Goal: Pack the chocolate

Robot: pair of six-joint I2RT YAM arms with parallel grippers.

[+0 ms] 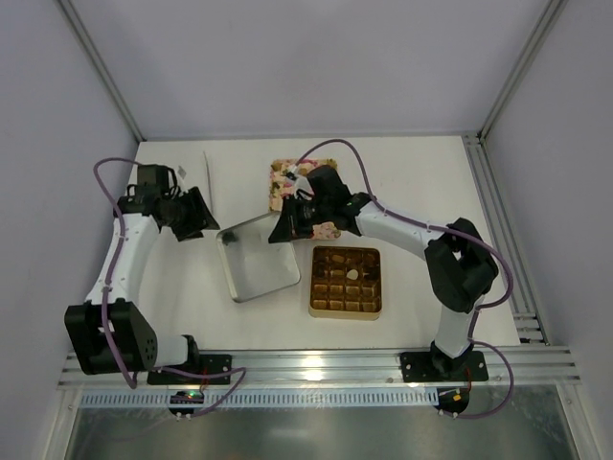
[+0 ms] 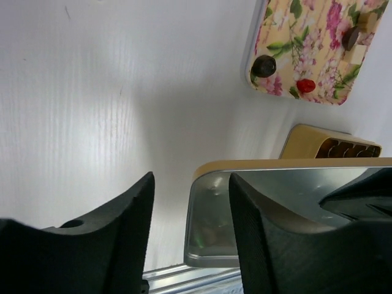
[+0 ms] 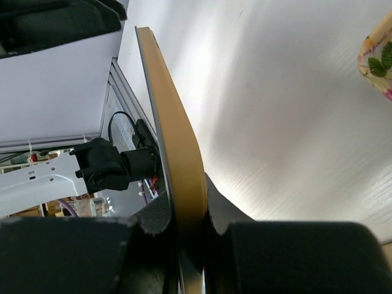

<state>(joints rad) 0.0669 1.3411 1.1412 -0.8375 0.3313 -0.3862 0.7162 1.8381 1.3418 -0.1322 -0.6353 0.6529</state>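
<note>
The gold box [image 1: 345, 309] with gridded cells lies front centre; dark chocolate fills many cells and one pale piece [image 1: 352, 273] lies among them. More chocolate [image 2: 264, 65] lies on the pink floral tray [image 1: 284, 195], which also shows in the left wrist view [image 2: 306, 37]. The box's lid [image 1: 257, 257], gold outside and mirror-like inside, lies tilted left of the box. My right gripper [image 1: 284, 228] is shut on the lid's far rim [image 3: 177, 153]. My left gripper [image 1: 203, 218] is open at the lid's far left corner [image 2: 211, 220], which shows between its fingers [image 2: 122, 239].
A thin white strip [image 1: 208, 177] lies on the table behind the left gripper. Aluminium rails run along the near edge [image 1: 316, 364] and the right side [image 1: 498, 220]. Grey walls close in the table at the back and sides.
</note>
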